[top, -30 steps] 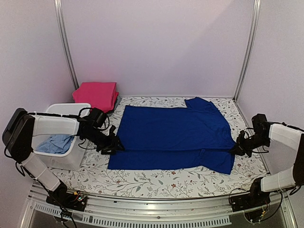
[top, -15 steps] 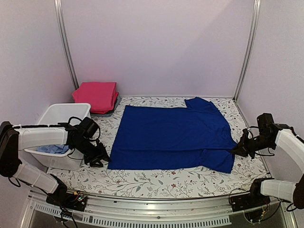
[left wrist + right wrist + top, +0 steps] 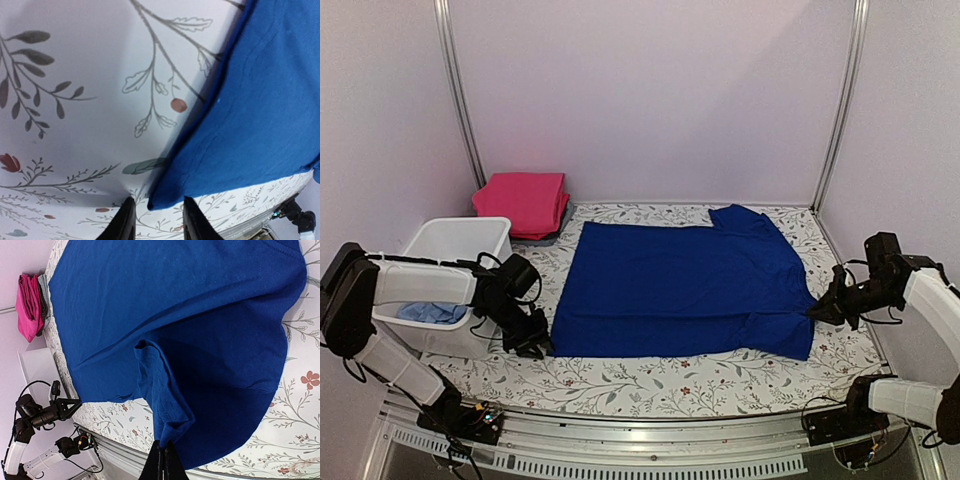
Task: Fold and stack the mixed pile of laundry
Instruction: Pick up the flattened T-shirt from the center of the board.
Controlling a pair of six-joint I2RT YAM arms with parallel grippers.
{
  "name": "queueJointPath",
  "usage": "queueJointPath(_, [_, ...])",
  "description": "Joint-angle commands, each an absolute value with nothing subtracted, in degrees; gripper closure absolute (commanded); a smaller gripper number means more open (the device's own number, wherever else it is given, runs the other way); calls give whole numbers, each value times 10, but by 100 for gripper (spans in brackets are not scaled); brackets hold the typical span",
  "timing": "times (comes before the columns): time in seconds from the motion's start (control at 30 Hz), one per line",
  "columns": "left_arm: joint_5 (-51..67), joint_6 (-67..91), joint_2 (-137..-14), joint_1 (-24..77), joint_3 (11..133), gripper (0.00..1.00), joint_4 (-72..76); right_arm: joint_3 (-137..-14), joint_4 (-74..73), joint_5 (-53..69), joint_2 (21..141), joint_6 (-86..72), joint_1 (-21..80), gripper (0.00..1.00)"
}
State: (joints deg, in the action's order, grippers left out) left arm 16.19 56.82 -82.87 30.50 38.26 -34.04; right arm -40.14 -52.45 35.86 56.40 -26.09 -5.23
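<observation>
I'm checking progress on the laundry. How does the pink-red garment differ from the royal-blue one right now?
The pink-red garment is folded into a compact stack at the far left corner; the royal-blue garment lies spread out across the middle of the table. No gripper touches the pink-red garment, while the right gripper pinches the royal-blue garment's right edge. Both are cloth and lie outside the white basket.

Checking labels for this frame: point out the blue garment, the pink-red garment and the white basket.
blue garment [image 3: 680, 285], top external view, middle of the spread cloth.
pink-red garment [image 3: 523, 198], top external view, top of the folded stack.
white basket [image 3: 470, 223], top external view, far rim.
</observation>
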Motion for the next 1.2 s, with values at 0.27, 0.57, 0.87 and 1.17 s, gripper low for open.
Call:
queueJointPath(0.27, [159,561,-829,315,385,100,-373,-425,-594,380,515,-260,-49,100])
queueJointPath(0.57, [188,566,-766,315,359,100,-422,-398,-710,417,416,-296,-48,100])
queueJointPath(0.87, [189,534,-806,294,462,100,-438,-497,-625,392,483,-270,-48,100])
queueJointPath(1.17, [191,502,-855,235,544,100,-429,-631,-510,340,655,-203,-48,100])
